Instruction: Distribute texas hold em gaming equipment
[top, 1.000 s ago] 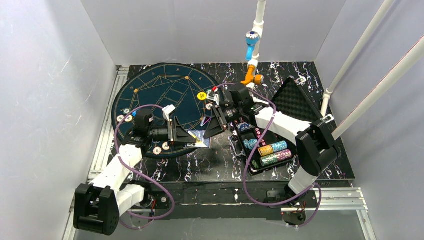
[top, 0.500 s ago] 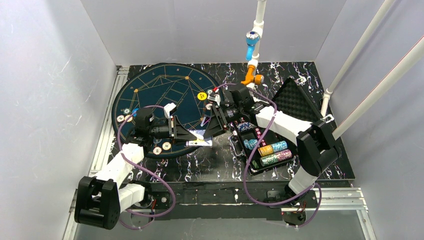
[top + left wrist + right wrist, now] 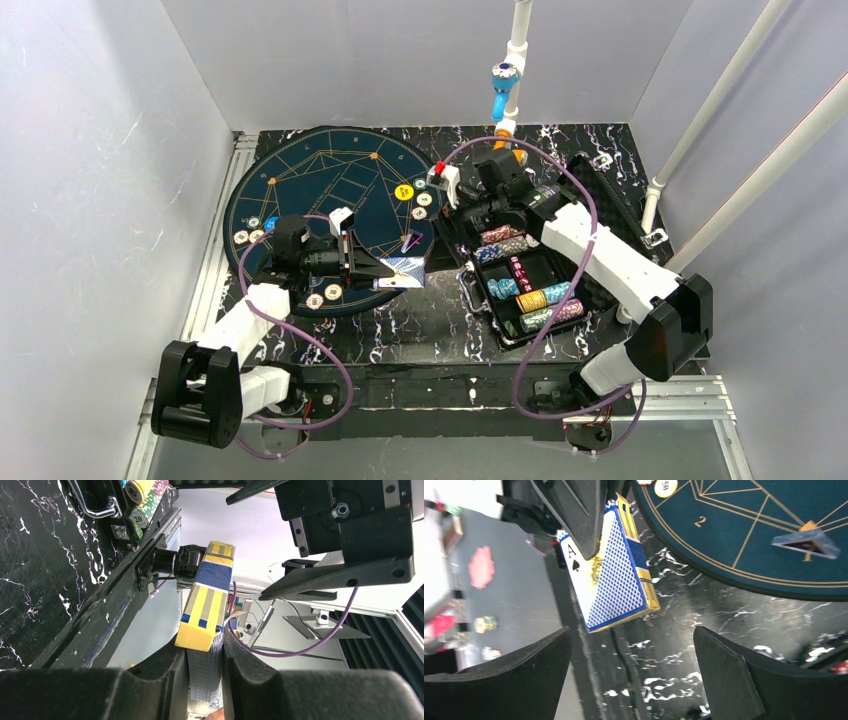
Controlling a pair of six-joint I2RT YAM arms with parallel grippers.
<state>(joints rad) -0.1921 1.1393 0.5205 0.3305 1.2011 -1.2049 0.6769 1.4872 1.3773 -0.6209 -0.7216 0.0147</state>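
While the left gripper is clamped on the card box above the round mat's near edge, the box should be kept level and lowered flat before release. Since a second ago it has been released by the right gripper, now spread wide and drawn back toward the case.

My left pincer is clamping the card pack, a blue-and-white box with yellow edges and an ace of spades on its face. It is hanging tilted in the air, just beside the near rim of the round mat. Single chips are lying flat on this mat, some near its right rim, others along its left and near rim. Striped chip stacks are lying on their sides in rows inside the case.
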